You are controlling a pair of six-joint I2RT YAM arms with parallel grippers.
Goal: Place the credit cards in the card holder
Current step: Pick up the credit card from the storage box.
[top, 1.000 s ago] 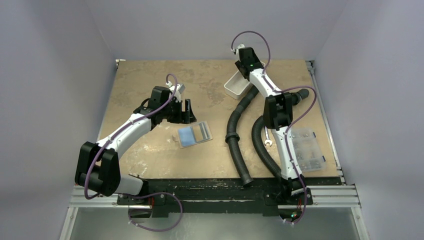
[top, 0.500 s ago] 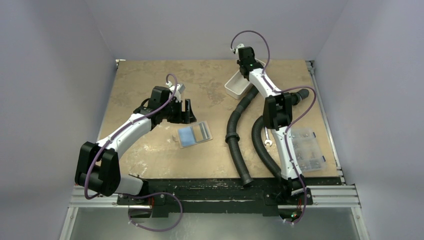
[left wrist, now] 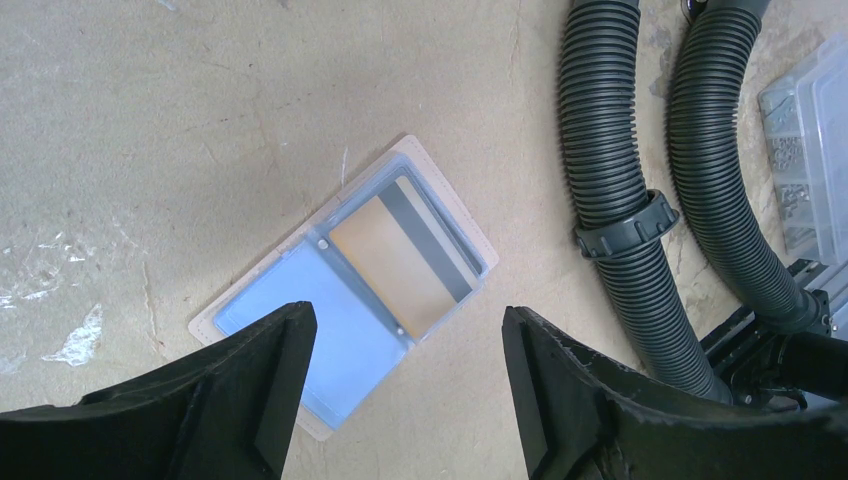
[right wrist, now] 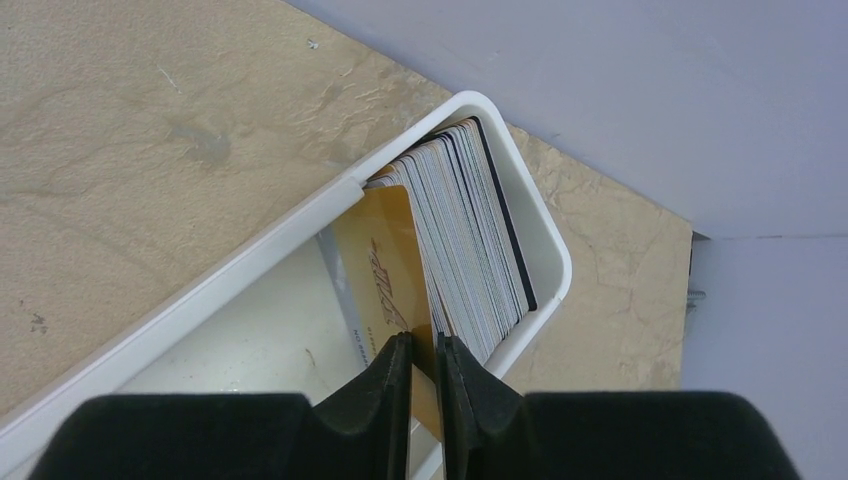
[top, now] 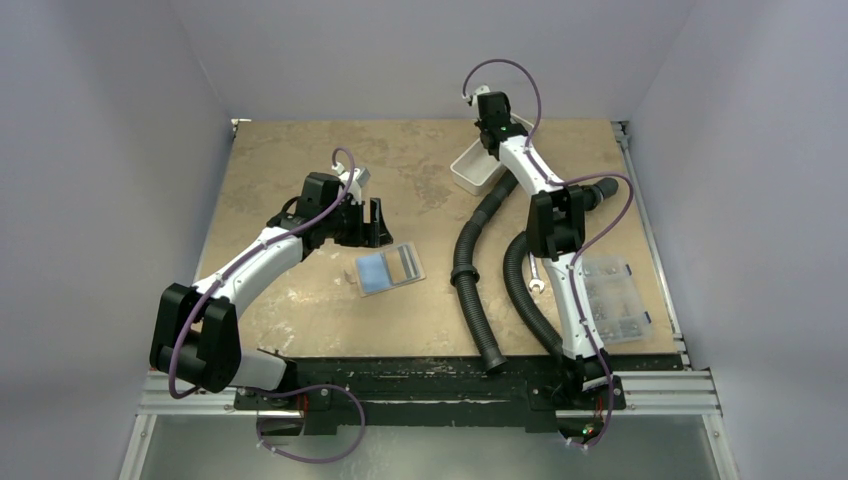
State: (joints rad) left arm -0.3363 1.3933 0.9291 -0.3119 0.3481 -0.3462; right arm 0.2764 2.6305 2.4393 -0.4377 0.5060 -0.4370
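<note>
The tan card holder [top: 390, 268] lies open on the table. In the left wrist view [left wrist: 445, 215] it holds a light blue card [left wrist: 335, 325] in one pocket and an orange-tan card [left wrist: 395, 262] in the other. My left gripper [top: 372, 226] hangs open and empty just above it [left wrist: 408, 318]. My right gripper [top: 486, 150] reaches into the white tray [top: 466, 178]. In the right wrist view its jaws [right wrist: 425, 348] are closing on an orange-tan card [right wrist: 385, 262] that stands at the front of a stack of cards [right wrist: 470, 235]. A black card is the last of that stack.
Two black corrugated hoses [top: 466, 262] [left wrist: 610, 150] lie between the arms. A clear compartment box [top: 612, 300] sits at the right, and a small wrench [top: 535, 286] lies by the right arm. The white tray's rim [right wrist: 250, 255] is near the table's back edge.
My right wrist has shifted very slightly at the tray. The left arm and the card holder have not moved.
</note>
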